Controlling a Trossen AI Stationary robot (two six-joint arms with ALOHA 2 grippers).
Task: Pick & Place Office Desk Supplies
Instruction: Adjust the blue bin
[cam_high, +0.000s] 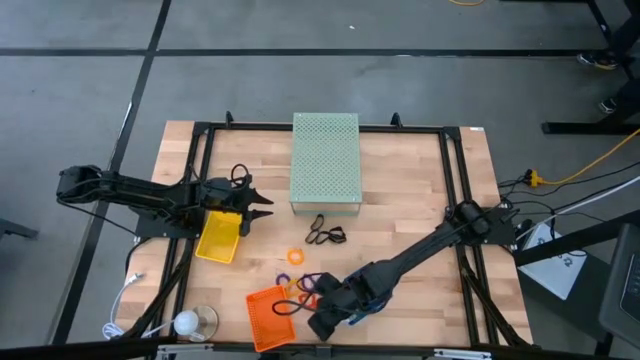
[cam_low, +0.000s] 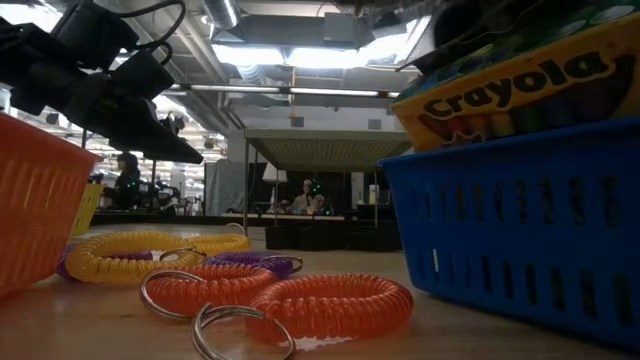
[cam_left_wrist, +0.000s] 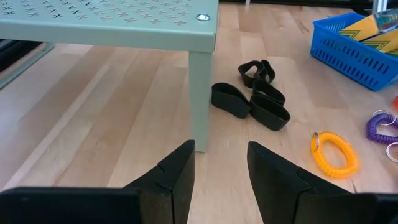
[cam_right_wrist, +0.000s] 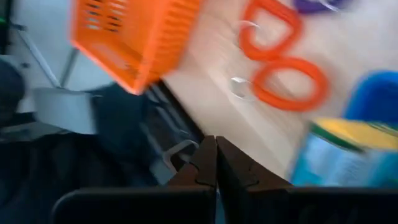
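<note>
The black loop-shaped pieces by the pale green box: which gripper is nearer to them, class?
Left. The left gripper is open beside the yellow tray, facing the black loop-shaped pieces across bare table. The right gripper, shut, sits farther off by the orange tray.

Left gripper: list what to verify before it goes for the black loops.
1. Left gripper open: ok.
2. Nothing between its fingers: ok.
3. Black loops lying on the table, nothing on top of them: ok.
4. Gap between the loops and the box leg: cannot tell; the nearest loop lies right beside it.
5. Right gripper out of the way: ok, shut, near the orange tray.
6. Yellow tray has room: ok, it looks bare.
</note>
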